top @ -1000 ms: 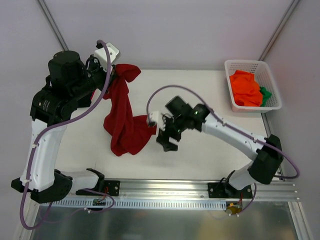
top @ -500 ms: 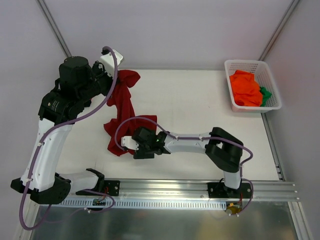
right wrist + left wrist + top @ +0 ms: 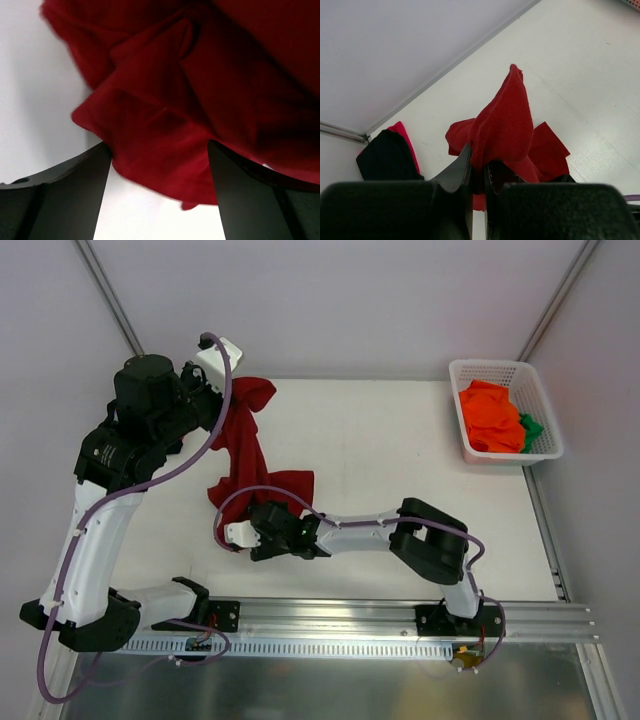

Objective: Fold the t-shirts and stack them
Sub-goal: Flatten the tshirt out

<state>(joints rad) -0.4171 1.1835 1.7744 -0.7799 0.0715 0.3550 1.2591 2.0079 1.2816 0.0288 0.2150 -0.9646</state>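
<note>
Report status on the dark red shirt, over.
Left gripper shut on dark red t-shirt, holding one end up. Right gripper open, jaws straddling its bunched lower edge on the table. Nothing blocking.

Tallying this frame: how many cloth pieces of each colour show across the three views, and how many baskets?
Dark red shirt: 1
Orange cloth: 1
Green cloth: 1
Black cloth: 1
Bright red cloth: 1
White basket: 1
Total: 6
</note>
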